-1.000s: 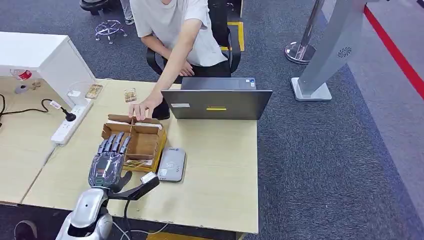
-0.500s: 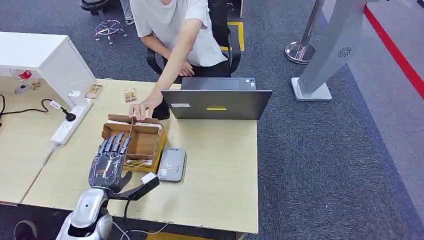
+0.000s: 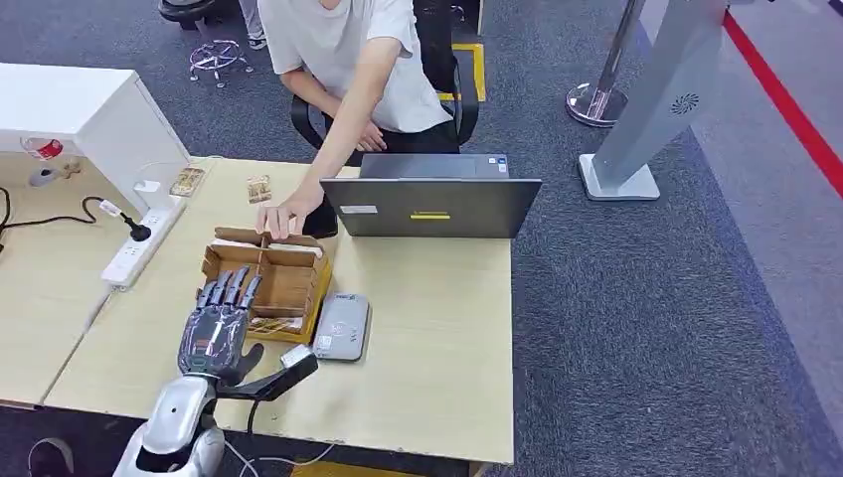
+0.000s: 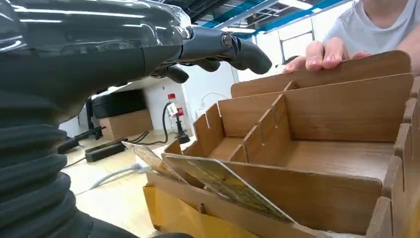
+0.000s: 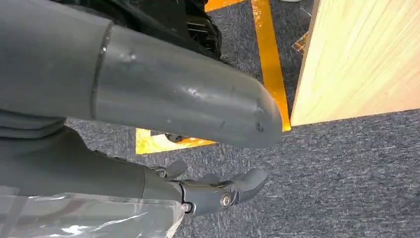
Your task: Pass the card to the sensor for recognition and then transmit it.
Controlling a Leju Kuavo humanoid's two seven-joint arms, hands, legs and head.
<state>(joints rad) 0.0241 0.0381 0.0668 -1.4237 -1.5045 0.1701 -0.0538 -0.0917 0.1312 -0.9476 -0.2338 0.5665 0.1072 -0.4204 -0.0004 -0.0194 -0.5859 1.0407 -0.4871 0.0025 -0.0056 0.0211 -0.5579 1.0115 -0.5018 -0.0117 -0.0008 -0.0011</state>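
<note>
Wooden table (image 3: 437,328) on grey carpet (image 3: 636,328), red floor stripe (image 3: 785,109).

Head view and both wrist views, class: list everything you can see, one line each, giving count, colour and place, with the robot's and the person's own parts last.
Table: one, pale wood, under everything.
Box: one, brown wood with compartments, table's left part.
Cards: at least two, patterned, leaning in the box's near compartment.
Sensor: one, grey, right of the box.
Laptop: one, grey, open, far side of the table.
Power strip: one, white, left of the box.
Person's hand: one, resting on the box's far wall.
Left robot hand: one, dark grey, fingers apart, over the box's near edge, holding nothing.
Right robot hand: one, dark grey, hanging beside the table over carpet, holding nothing.
</note>
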